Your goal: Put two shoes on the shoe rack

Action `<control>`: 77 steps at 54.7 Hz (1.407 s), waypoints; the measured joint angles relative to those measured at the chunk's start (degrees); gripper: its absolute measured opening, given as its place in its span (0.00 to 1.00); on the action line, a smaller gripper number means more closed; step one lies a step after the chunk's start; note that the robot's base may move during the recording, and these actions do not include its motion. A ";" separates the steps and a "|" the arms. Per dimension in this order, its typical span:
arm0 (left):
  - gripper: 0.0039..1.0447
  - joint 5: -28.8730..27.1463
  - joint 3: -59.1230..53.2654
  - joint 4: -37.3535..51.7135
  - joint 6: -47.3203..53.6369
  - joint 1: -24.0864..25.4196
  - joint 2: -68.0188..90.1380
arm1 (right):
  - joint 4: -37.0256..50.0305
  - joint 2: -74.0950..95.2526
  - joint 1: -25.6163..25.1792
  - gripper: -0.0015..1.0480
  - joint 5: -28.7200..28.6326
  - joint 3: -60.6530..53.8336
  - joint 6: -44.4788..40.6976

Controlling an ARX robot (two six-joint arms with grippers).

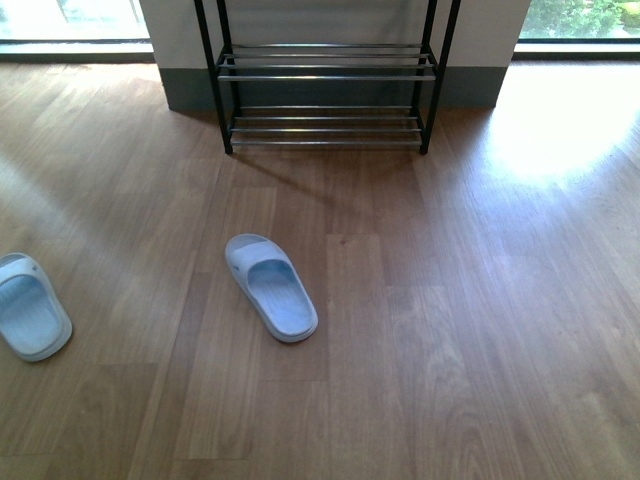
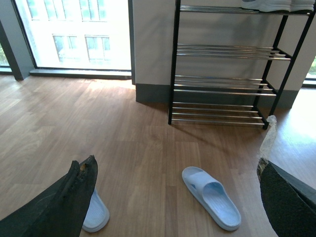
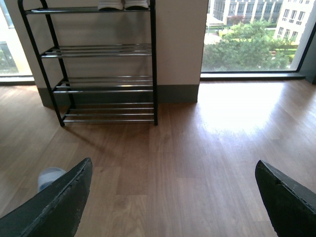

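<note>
The shoe rack [image 1: 326, 76] stands against the far wall, a black frame with chrome rods; it also shows in the left wrist view [image 2: 224, 92] and the right wrist view [image 3: 103, 91]. On its top tier rest two shoes [image 3: 123, 4], of which only the thick white soles show at the right wrist view's top edge; the same soles [image 2: 276, 5] appear in the left wrist view. My left gripper [image 2: 176, 163] is open above the floor, holding nothing. My right gripper [image 3: 173, 164] is open over bare floorboards. Neither arm appears in the front view.
Two pale blue slides lie on the wooden floor: one [image 1: 272, 287] in the middle before the rack, the other [image 1: 30, 308] at the far left. The left gripper's fingers frame both slides [image 2: 211, 196] [image 2: 96, 213]. Windows flank the wall.
</note>
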 joint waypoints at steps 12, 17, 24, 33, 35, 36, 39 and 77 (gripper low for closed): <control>0.91 -0.02 0.00 0.02 0.02 0.00 0.00 | 0.00 0.02 -0.02 0.91 -0.17 0.00 0.00; 0.91 -0.02 0.00 0.00 0.00 0.00 0.00 | 0.00 0.02 -0.02 0.91 -0.17 0.00 0.00; 0.91 -0.02 0.00 0.00 0.02 0.00 0.00 | 0.00 0.04 -0.02 0.91 -0.28 0.00 0.00; 0.91 -0.02 0.00 0.02 0.00 0.00 0.00 | 0.04 0.02 -0.02 0.91 -0.07 0.00 0.00; 0.91 0.00 0.00 0.00 0.00 0.00 0.00 | 0.00 0.02 -0.02 0.91 -0.13 0.00 0.00; 0.91 0.00 0.00 0.02 0.02 0.00 0.00 | 0.02 0.02 -0.02 0.91 -0.15 0.00 0.00; 0.91 0.00 0.00 0.00 0.00 0.00 0.00 | 0.00 0.02 -0.02 0.91 -0.02 0.00 0.00; 0.91 0.04 0.00 0.02 0.02 0.00 -0.02 | 0.00 -0.02 -0.02 0.91 0.02 0.00 0.00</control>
